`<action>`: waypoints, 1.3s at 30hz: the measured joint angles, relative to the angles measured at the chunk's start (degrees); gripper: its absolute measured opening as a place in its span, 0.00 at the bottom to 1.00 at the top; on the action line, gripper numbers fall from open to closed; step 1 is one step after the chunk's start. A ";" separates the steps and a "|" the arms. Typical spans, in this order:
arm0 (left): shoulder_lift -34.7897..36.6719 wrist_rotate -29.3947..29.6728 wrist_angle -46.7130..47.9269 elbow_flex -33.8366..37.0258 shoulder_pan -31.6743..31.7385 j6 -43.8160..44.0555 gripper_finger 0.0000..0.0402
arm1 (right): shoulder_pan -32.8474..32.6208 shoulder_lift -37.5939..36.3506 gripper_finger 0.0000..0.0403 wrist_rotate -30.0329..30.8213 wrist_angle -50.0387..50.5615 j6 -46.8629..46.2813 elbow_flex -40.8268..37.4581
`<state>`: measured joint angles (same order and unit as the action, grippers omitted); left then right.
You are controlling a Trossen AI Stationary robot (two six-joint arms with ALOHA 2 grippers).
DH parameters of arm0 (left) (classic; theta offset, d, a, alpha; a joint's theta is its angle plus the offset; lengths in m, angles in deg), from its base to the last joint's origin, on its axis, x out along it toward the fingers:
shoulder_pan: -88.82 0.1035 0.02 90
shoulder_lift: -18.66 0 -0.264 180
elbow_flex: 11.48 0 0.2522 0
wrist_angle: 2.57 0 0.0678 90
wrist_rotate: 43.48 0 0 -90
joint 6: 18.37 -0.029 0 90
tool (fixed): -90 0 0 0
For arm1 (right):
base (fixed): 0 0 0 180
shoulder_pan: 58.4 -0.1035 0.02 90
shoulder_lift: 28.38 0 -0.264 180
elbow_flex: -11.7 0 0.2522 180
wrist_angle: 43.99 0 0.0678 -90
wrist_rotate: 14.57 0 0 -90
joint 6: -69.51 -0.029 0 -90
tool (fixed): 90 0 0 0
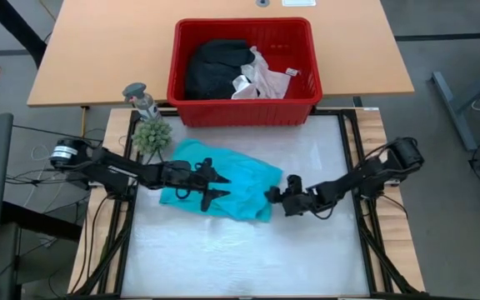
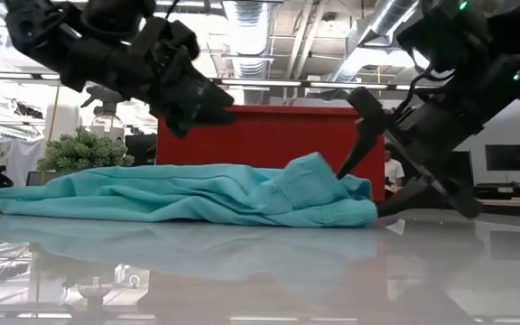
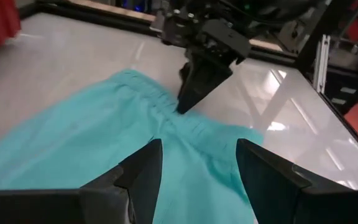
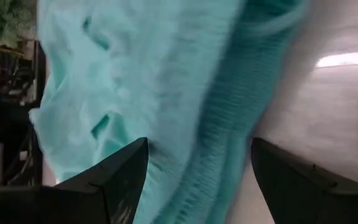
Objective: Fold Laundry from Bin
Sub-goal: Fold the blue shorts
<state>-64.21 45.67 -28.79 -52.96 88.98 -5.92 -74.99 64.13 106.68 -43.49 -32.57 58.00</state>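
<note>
Teal garment [image 1: 223, 179] flat between left end effector [image 1: 213, 183], right end effector [image 1: 275, 194]; both released.

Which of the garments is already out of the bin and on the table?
The teal soft garment, spread on the white table between both arms. The black garment and white cloth lie inside the red slotted plastic bin.

I count one teal soft garment [image 1: 221, 180] spread on my white glossy counter [image 1: 248, 250], one red slotted plastic bin [image 1: 245, 102], one black garment [image 1: 215, 67] and one white cloth [image 1: 261, 79] inside it, one small green potted plant [image 1: 152, 135].
</note>
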 joint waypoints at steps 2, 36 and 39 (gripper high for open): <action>-2.20 0.00 0.20 -0.77 0.00 -0.14 0.48 | 0.34 1.44 0.76 -0.29 -0.49 -1.12 0.19; -23.23 -3.36 0.21 -10.45 2.43 -4.76 0.48 | 7.83 2.45 0.36 -9.71 2.81 4.54 0.13; -23.23 -3.65 0.26 -10.45 2.36 -4.73 0.48 | 7.85 2.49 0.18 -9.32 2.94 5.20 0.08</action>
<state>-87.44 42.02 -28.53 -63.41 91.35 -10.65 -67.14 66.62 97.35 -40.56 -27.36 58.08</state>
